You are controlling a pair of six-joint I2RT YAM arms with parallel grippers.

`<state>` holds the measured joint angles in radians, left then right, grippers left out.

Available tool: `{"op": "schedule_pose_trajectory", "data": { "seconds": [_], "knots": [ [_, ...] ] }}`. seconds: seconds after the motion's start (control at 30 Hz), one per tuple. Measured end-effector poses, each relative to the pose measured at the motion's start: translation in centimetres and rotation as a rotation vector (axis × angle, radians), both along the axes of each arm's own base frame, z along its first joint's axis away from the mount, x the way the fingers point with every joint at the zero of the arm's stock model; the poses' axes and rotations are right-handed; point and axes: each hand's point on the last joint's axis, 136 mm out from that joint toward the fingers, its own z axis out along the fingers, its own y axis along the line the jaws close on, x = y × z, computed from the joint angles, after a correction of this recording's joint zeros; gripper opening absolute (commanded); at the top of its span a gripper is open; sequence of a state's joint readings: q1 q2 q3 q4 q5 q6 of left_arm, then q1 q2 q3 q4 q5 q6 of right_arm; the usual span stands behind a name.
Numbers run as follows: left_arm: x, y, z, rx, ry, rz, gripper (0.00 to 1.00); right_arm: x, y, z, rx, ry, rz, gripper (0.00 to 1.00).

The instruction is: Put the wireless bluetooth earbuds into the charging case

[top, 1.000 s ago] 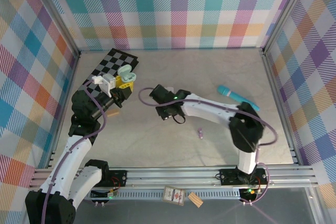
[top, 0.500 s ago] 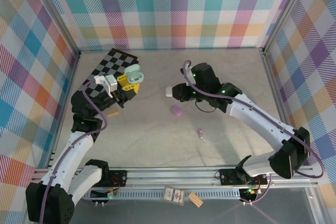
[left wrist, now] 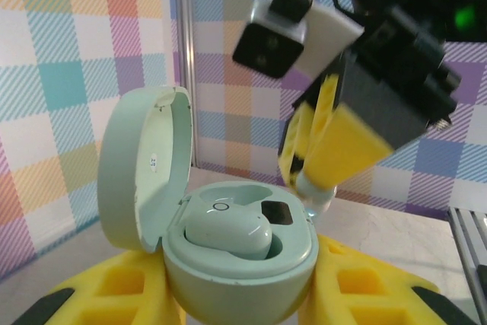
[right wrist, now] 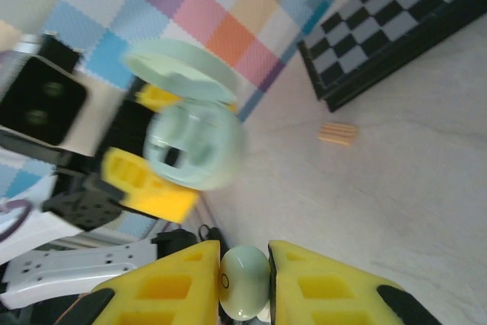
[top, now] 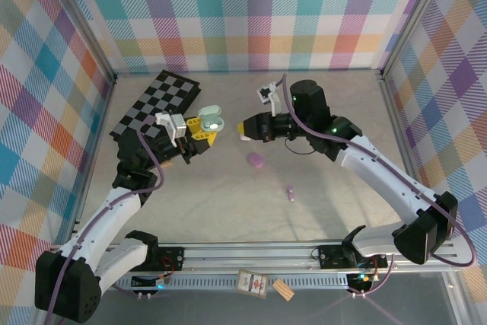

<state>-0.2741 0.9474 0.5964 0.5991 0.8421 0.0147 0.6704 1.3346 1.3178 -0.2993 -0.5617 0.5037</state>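
My left gripper is shut on the open pale green charging case, held above the table. In the left wrist view the case has its lid swung up to the left. One pale green earbud sits in a slot and the slot beside it is empty. My right gripper is shut on a second pale green earbud, just right of the case. This earbud hangs about level with the case. A tiny purple earbud lies on the table.
A purple pebble-like case lies on the table below the two grippers. A checkerboard lies at the back left, with a small wooden block near it. Plaid walls and metal rails close in the table.
My right gripper has lifted from low over the table centre and now faces the case with the earbud. My left gripper has carried the case rightward toward it. The purple case came into sight.
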Motion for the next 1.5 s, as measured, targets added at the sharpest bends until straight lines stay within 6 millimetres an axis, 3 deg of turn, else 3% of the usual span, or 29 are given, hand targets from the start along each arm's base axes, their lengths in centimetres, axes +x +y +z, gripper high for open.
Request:
{"op": "schedule_pose_trajectory", "data": {
  "seconds": [0.13,0.47,0.97,1.5],
  "knots": [
    [-0.1,-0.6,-0.9,0.013,0.027,-0.029,0.32,-0.3,0.8,0.8,0.036,0.002,0.048,0.23],
    [-1.3,-1.7,-2.3,0.053,0.055,-0.103,0.32,0.0,2.7,0.2,0.035,0.034,0.11,0.22],
    [-1.1,-1.7,-2.4,0.056,0.054,-0.095,0.32,0.2,3.7,-1.3,0.015,0.067,0.129,0.22],
    [-0.9,-1.7,-2.4,0.048,0.073,-0.089,0.32,0.5,3.6,-1.0,-0.012,0.05,0.102,0.37]
  ]
}}
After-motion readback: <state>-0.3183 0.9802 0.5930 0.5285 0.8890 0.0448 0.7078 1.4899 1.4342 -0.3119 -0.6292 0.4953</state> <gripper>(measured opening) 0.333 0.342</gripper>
